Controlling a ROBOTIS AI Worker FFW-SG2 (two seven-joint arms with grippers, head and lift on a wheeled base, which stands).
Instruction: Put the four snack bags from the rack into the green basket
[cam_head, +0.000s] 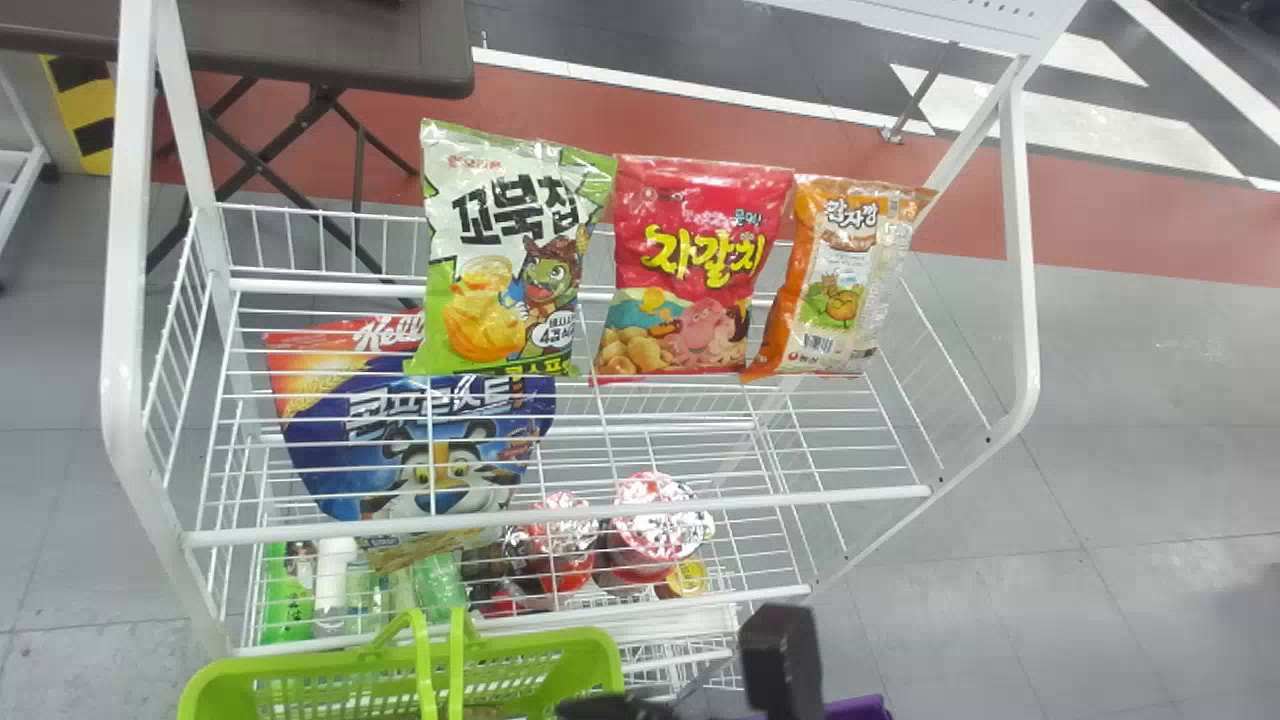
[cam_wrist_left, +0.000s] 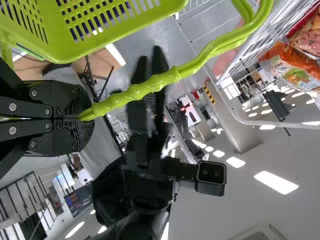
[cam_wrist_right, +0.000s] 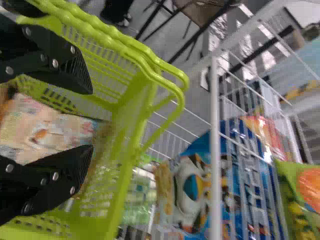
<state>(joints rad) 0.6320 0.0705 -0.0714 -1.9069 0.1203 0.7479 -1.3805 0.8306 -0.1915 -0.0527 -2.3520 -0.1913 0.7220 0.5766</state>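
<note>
From where I stand, three snack bags stand side by side on the upper shelf of the rack: a green and white bag, a red bag and an orange bag. A narrow room opens between the lower parts of the first two, and a wider one lies between the orange bag and the right post. The front rail runs before them. On the robot's right, beyond the rack, the floor extends widely.

The green basket is just before the rack; whether they touch, I cannot tell. The right tool is at its right side in the head view. The right wrist view gives its inside: a pale bag lies there, and the right tool is open above it. The left wrist view gives the left tool, closed firmly on the basket handle.
</note>
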